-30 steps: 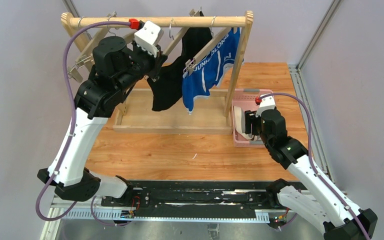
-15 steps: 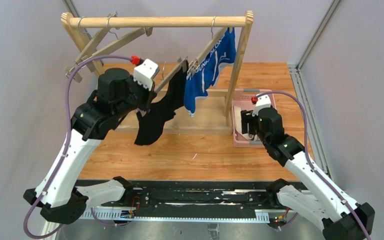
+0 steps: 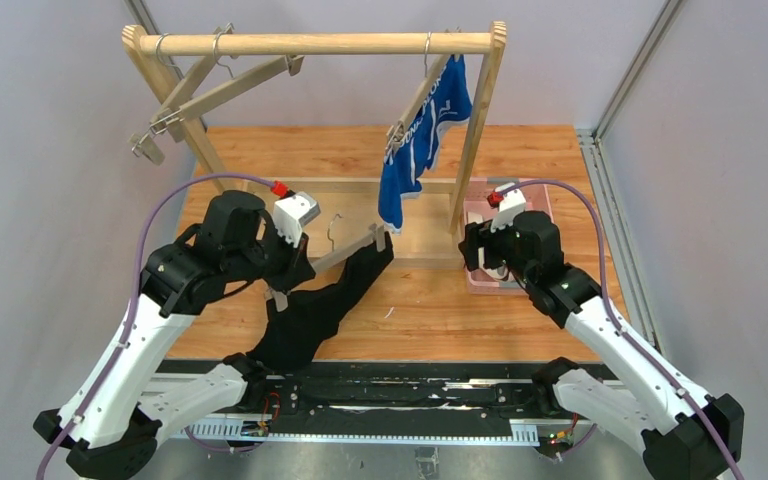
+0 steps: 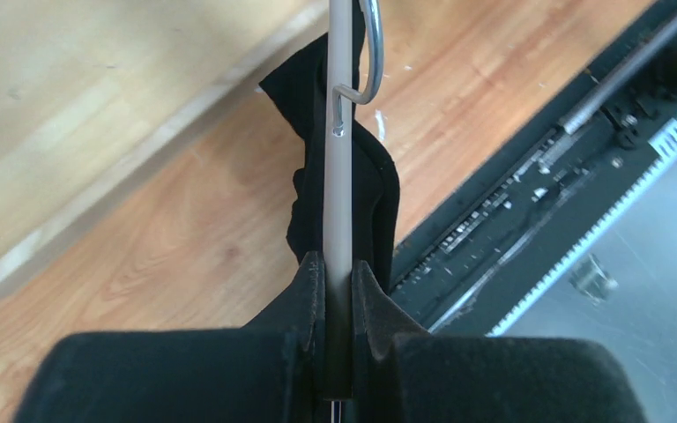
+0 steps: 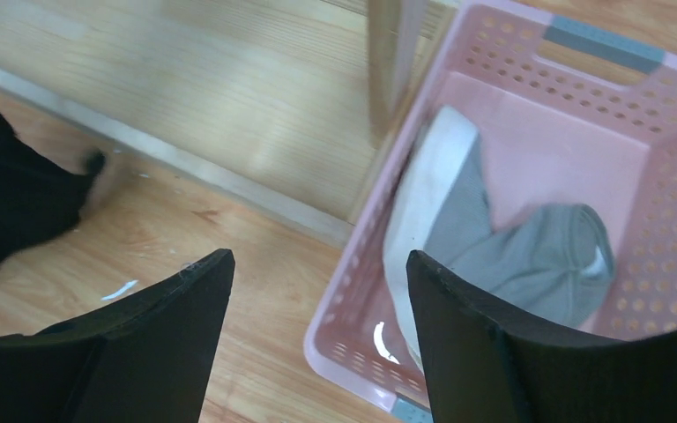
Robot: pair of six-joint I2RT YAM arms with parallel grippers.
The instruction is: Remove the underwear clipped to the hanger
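Observation:
My left gripper [image 3: 290, 285] is shut on a pale wooden hanger [image 3: 348, 252] with the black underwear [image 3: 310, 315] still clipped to it; the cloth lies low over the table's front edge. In the left wrist view the fingers [image 4: 313, 278] pinch the hanger bar [image 4: 341, 176], with black cloth [image 4: 304, 97] behind it. The blue underwear [image 3: 422, 135] with white lettering hangs clipped to a hanger on the rail. The grey underwear [image 5: 529, 256] lies in the pink basket [image 5: 502, 70]. My right gripper [image 5: 317, 264] is open and empty above the basket's left rim.
The wooden rack's rail [image 3: 320, 43] spans the back of the table, on a flat wooden base [image 3: 420, 240]. Bare hangers [image 3: 220, 90] hang at its left end. The pink basket [image 3: 540, 195] stands right of the rack's right post [image 3: 480, 130].
My left gripper has carried the hanger with the black underwear off the rail, forward and down to the table's front. The right gripper has shifted slightly left and stayed open.

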